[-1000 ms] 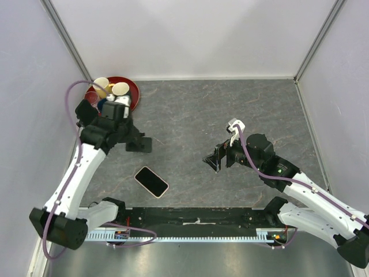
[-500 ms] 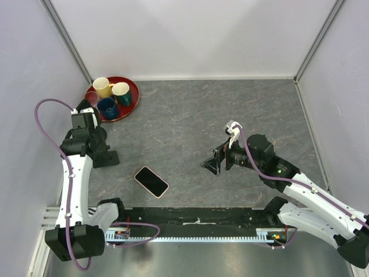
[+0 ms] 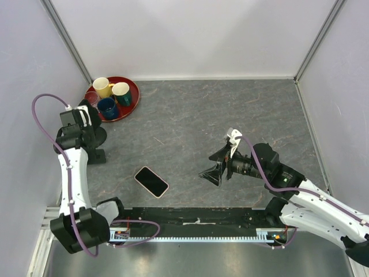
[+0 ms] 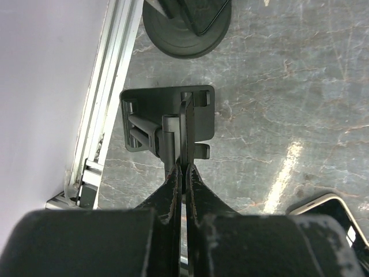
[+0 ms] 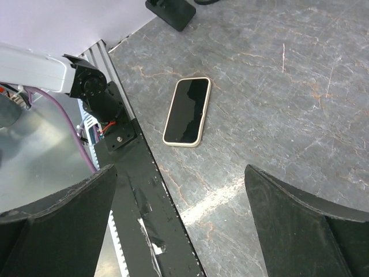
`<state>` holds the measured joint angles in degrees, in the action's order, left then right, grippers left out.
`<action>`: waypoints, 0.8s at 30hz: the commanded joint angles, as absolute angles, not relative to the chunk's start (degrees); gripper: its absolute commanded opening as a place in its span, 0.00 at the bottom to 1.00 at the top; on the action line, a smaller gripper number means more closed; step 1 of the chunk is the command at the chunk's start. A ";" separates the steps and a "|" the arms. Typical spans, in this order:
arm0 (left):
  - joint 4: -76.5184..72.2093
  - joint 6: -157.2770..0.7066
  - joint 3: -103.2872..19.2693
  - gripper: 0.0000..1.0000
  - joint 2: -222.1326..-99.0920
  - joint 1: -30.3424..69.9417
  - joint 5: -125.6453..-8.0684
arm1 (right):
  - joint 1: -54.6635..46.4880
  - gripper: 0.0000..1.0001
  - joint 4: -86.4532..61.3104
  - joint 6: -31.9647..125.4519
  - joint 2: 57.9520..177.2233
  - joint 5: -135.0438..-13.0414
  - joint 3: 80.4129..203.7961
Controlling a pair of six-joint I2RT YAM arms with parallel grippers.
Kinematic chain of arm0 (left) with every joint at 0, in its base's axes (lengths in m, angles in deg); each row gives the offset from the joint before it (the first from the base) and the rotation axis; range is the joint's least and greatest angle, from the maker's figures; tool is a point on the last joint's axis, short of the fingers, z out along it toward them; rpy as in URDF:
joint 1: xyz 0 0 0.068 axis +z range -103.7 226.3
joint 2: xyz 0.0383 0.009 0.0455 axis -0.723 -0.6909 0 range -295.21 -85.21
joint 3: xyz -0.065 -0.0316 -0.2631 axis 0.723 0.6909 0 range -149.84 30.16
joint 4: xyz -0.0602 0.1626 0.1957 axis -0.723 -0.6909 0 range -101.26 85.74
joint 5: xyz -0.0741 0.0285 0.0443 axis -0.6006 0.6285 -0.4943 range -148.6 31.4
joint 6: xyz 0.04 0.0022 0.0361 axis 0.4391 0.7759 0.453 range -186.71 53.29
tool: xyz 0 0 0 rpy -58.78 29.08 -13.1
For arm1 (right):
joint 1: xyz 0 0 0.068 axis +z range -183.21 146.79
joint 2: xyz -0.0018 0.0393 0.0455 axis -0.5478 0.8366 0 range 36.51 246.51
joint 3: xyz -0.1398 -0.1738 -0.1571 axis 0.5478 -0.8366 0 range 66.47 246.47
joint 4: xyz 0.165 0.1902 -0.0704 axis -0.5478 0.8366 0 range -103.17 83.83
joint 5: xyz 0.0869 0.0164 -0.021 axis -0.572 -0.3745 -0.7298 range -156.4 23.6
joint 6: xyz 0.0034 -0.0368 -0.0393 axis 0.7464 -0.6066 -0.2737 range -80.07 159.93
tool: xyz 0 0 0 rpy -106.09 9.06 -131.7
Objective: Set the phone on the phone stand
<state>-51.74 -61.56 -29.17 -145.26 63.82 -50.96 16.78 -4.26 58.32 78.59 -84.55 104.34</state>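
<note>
The phone, black screen in a cream case, lies flat on the grey table near the front edge. It shows in the right wrist view, and a corner of it shows in the left wrist view. The black phone stand is at the table's left edge. My left gripper is shut on the stand's upright plate, fingers pinching it from above. My right gripper is open and empty, to the right of the phone, with the phone beyond its fingers.
A red tray with several mugs sits at the back left corner. A round black base stands just beyond the stand. An aluminium rail runs along the left edge, and a black rail along the front.
My left arm has carried the stand leftward from near the table's middle-left to the left edge. My right gripper has tilted and shifted slightly down toward the front.
</note>
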 commanded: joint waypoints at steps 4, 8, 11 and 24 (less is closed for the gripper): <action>-49.08 -52.12 -31.45 0.02 -148.92 67.04 -56.03 | 18.11 0.98 -7.54 58.30 75.88 -83.63 103.56; -50.75 -50.45 -32.77 0.02 -151.21 67.22 -61.31 | 19.95 0.98 -8.07 58.21 75.36 -82.84 103.03; -50.75 -49.31 -32.51 0.02 -152.44 67.22 -61.32 | 20.92 0.98 -8.33 57.95 75.18 -82.49 102.77; -44.88 -49.57 -29.43 0.37 -153.85 67.13 -47.45 | 21.28 0.98 -8.24 57.86 75.09 -82.05 102.68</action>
<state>-48.66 -51.22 -30.90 -154.02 67.07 -52.62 21.05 -5.79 58.21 75.55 -82.63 102.76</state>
